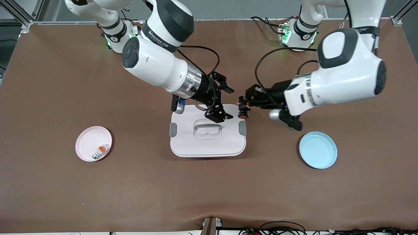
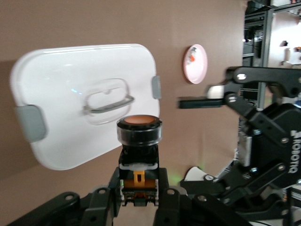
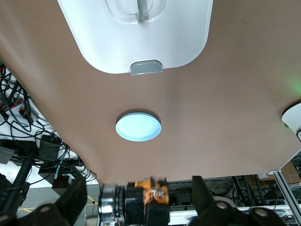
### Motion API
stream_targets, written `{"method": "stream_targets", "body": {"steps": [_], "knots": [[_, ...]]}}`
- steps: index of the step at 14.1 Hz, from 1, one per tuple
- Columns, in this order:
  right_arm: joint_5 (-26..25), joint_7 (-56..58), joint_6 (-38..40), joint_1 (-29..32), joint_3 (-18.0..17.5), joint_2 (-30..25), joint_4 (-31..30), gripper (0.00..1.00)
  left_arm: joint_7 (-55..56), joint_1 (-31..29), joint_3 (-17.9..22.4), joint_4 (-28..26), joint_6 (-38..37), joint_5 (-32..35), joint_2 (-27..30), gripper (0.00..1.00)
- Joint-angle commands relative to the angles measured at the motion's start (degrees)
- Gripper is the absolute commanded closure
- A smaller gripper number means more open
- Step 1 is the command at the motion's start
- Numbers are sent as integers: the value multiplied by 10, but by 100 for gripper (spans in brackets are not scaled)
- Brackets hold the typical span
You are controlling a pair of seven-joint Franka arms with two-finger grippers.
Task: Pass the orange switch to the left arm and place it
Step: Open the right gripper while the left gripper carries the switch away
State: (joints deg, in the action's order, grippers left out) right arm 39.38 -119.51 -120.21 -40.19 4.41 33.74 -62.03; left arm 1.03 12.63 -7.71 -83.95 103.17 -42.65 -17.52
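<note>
Brown tabletop (image 1: 65,182), bare nearest the camera. White box (image 1: 207,137) at centre. Left hand (image 1: 243,105) pinches orange switch (image 1: 242,111) over the box's edge; right hand (image 1: 225,102) spread over the lid. Risk: low carry clips box. Blue plate (image 1: 318,149), pink plate (image 1: 93,143).

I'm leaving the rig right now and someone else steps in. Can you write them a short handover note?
Left claw: shut on the orange switch, in the air beside the box edge.
Right claw: open, over the box lid, empty.
Handover to the left arm looks done.
Pink plate holds a white-and-silver piece. Blue plate is bare, likely the drop spot.
</note>
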Motion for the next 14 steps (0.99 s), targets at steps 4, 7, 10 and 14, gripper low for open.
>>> {"method": "stream_targets", "body": {"steps": [4,7,10,14], "knots": [[5,-3,12,1,3,7,18,0,-2,-88,2,-8,-89,117,25,100],[-7,76,23,9,3,2,15,0,-6,-111,2,-10,-89,214,13,100],[-41,208,109,13,9,-3,15,0,-6,-115,2,-10,-57,329,-22,100],[-104,383,178,35,9,-25,12,0,-11,-150,2,-13,-6,376,-73,100]]}}
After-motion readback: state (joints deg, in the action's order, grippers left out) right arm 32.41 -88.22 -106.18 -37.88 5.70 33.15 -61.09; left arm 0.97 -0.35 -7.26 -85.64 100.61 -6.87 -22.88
